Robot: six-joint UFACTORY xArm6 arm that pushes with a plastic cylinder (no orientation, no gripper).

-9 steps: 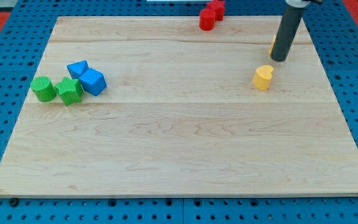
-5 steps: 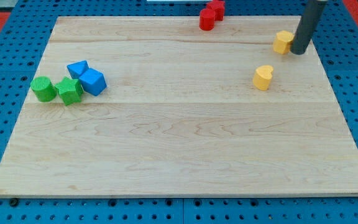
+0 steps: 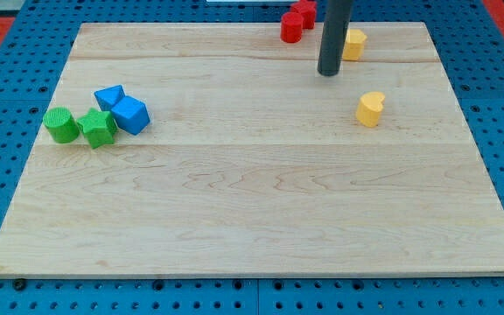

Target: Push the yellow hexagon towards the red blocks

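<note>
The yellow hexagon (image 3: 353, 43) lies near the board's top edge, right of centre. Two red blocks (image 3: 297, 22) sit touching at the top edge, a short way to its left. My tip (image 3: 327, 73) rests on the board just left of and below the hexagon, the rod's shaft covering the hexagon's left side. The tip is below and to the right of the red blocks.
A yellow heart-shaped block (image 3: 370, 108) lies below the hexagon. Two blue blocks (image 3: 122, 108) and two green blocks (image 3: 80, 126) cluster at the view's left. The wooden board (image 3: 252, 219) sits on a blue pegboard.
The yellow hexagon has slid left and slightly up towards the red blocks. My tip swung from the hexagon's right side across to its left.
</note>
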